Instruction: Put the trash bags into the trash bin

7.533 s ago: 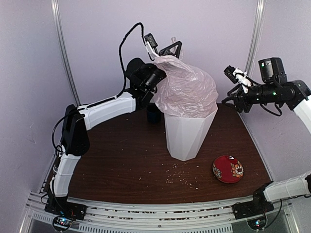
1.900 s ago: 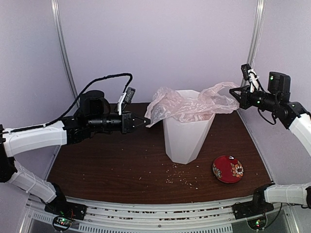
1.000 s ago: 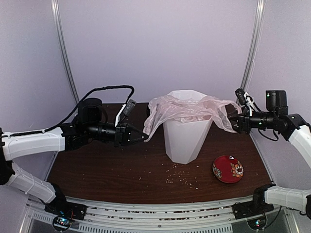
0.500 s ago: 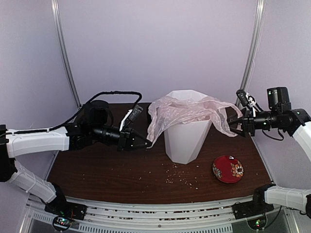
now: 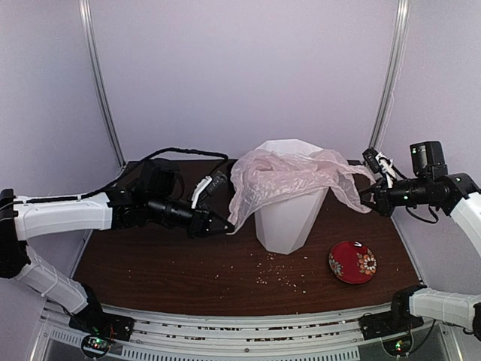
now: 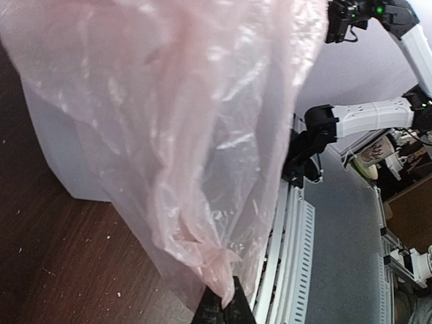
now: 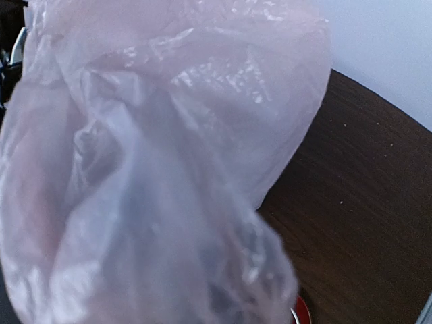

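Left claw (image 5: 225, 225) is clamping the bag (image 5: 282, 174) at its tips; for the right claw (image 5: 370, 198), cannot tell. Lower both evenly, bin (image 5: 289, 222) between them.

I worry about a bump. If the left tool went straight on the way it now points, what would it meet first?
Probably the bin: the left tool, shut on a corner of the bag, points at its side wall. Depth is unclear from above.

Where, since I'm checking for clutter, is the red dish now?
In the top view, the red dish lies near the table's front right, just right of the trash bin's base, not touching it.
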You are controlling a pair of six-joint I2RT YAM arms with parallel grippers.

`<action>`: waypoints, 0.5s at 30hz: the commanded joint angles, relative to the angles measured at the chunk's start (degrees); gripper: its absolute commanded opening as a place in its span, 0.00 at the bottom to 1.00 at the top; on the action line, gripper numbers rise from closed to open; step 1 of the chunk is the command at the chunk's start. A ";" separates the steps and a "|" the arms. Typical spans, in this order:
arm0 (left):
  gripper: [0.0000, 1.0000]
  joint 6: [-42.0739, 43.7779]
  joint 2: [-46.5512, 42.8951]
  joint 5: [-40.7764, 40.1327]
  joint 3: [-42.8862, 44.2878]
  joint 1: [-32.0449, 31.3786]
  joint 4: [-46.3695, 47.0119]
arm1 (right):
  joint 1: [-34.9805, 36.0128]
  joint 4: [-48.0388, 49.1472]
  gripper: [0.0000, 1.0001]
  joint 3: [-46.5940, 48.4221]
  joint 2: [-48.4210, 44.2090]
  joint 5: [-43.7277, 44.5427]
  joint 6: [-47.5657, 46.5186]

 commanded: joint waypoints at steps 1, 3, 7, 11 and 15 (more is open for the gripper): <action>0.00 1.71 2.32 -6.62 0.70 -0.13 -2.21 | -0.37 5.53 0.00 -3.78 -2.22 6.43 1.22; 0.00 2.12 3.57 -8.00 0.89 -0.07 -2.94 | -0.35 7.66 0.00 -5.47 -2.54 7.76 1.37; 0.00 2.10 6.88 -12.36 3.13 0.91 -2.81 | -0.41 14.49 0.00 -8.14 -1.90 11.21 4.05; 0.00 1.52 10.34 -22.34 6.34 2.15 -1.47 | -0.41 22.32 0.00 -9.48 0.73 13.17 6.81; 0.00 -0.07 11.54 -27.52 6.54 2.46 5.26 | -0.41 26.49 0.00 -9.70 4.27 10.90 6.86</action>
